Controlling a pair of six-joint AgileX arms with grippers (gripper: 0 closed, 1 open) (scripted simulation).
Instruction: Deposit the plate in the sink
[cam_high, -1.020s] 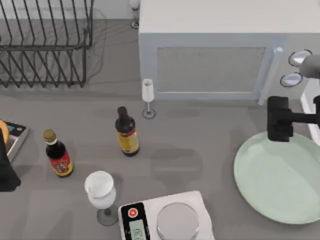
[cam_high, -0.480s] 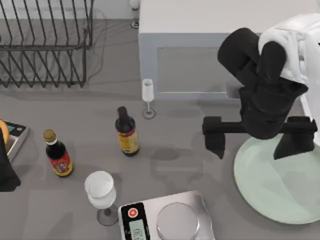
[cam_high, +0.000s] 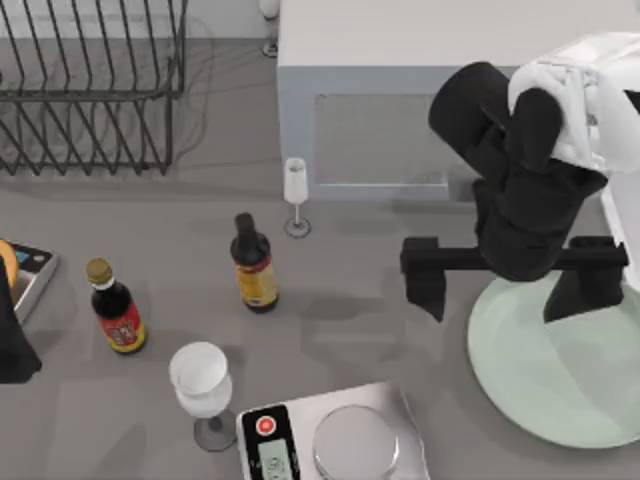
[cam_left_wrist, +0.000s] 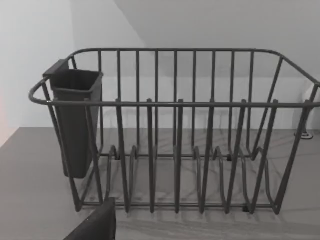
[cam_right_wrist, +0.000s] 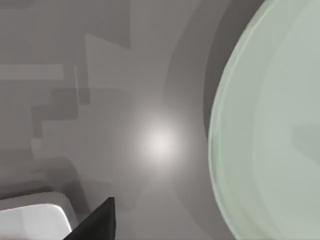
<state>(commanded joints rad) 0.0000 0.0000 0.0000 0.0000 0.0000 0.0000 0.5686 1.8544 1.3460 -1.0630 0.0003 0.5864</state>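
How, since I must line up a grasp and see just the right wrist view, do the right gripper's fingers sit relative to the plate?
Observer: From above, the right gripper is open wide and straddles the plate's left rim, with one finger over bare counter and the other over the plate.
Operator: Is the plate lifted at all?
Observer: No, it lies flat on the counter, and neither finger grips it.
Operator: What's the pale corner I can see?
Observer: That is the kitchen scale. It stands left of the plate, at the top view's bottom edge.
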